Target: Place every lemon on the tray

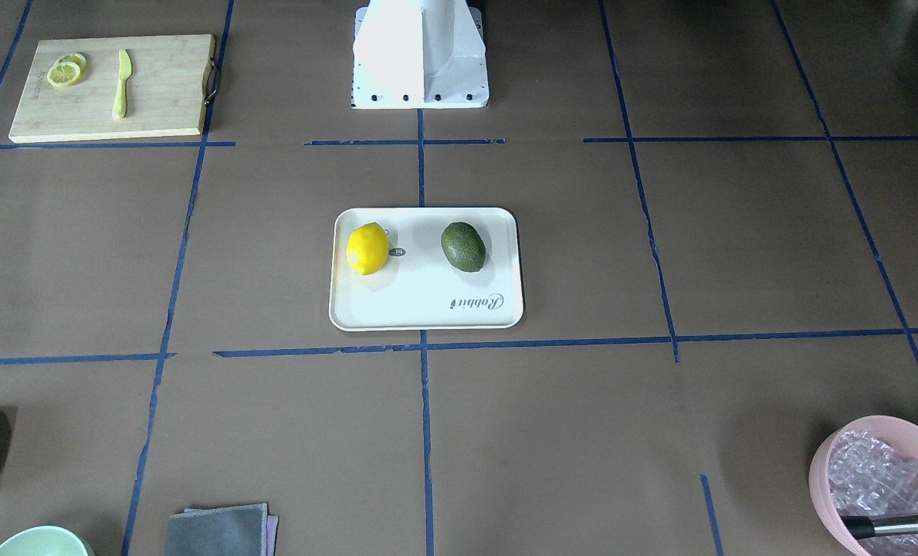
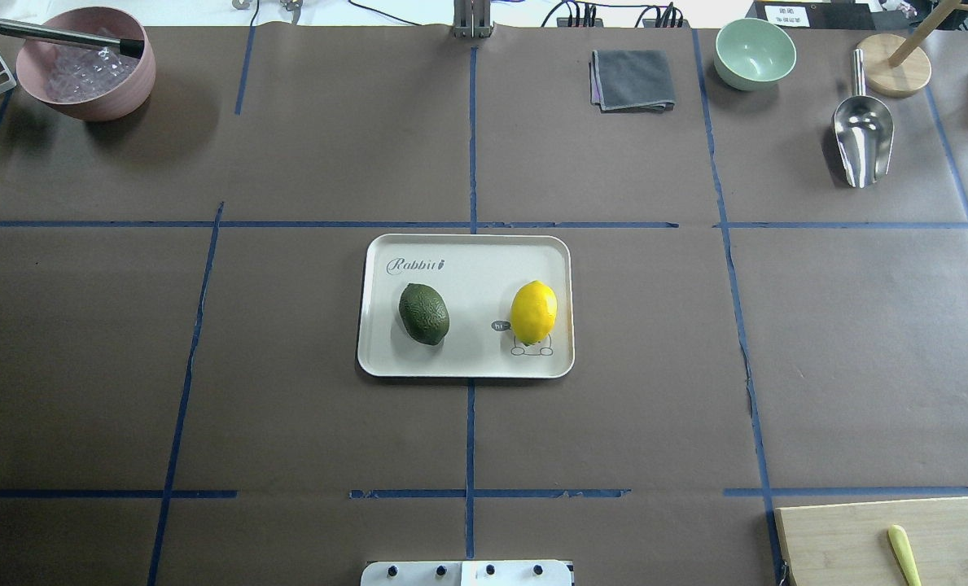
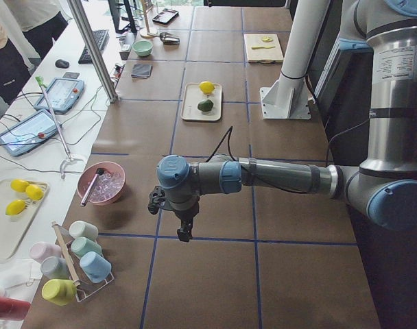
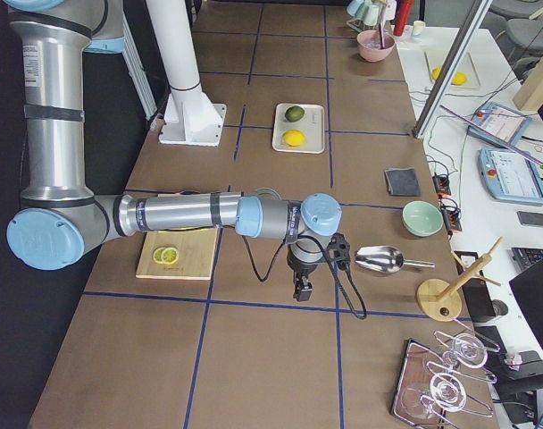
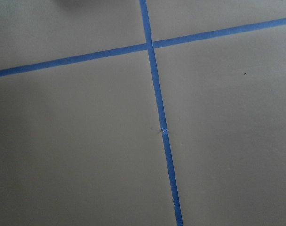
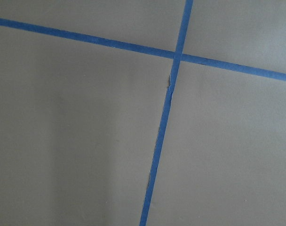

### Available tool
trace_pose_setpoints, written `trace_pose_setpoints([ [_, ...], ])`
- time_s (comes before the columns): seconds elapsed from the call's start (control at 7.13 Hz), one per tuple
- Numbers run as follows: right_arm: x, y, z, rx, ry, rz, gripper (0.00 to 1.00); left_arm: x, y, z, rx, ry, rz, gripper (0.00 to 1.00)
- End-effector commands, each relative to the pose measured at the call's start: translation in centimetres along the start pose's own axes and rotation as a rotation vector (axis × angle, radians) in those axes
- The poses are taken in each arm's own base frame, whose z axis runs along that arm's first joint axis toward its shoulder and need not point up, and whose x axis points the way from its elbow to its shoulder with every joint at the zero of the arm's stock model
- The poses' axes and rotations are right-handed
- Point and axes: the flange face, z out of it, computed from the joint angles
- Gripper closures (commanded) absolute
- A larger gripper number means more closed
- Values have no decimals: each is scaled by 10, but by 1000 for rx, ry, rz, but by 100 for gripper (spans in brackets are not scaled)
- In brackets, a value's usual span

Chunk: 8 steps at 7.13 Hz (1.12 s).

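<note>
In the overhead view, a pink bowl (image 2: 129,85) filled with clear crinkled plastic was seen at the upper left of the frame, and a metal handle (image 2: 60,37) was laid across its rim. At the centre of the frame the tray (image 2: 467,362) was laid flat on the brown table cover (image 2: 288,407). On it the avocado was set in the left half, below the "Rabbit" script. The yellow lemon (image 2: 533,312) was set in the right half, over the small cartoon drawing, well apart from the avocado. Toward the upper right a folded grey cloth (image 2: 632,79), a pale green bowl (image 2: 755,53) and a metal scoop (image 2: 862,134) were ranged in a row. At the lower right corner a wooden cutting board (image 2: 842,537) with a pale yellow knife (image 2: 903,553) on it was cut off by the frame edge.

The left gripper (image 3: 184,233) was shown only in the left side view, pointed down over the table cover at the lower centre of that frame, far from the tray. How wide it stood could not be told. The right gripper (image 4: 301,290) was shown only in the right side view, pointed down likewise, and its width could not be told either.
</note>
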Motion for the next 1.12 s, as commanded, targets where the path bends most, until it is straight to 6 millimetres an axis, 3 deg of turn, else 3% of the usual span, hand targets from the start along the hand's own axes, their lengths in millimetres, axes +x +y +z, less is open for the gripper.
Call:
trace_pose_setpoints([
  [0.0,-1,-2,-1,3,-2,1,0,1,0,0,4,6,-21,0],
  [0.98,-3,-3,-3,7,-5,-1,0,3,2,2,5,43,-30,0],
])
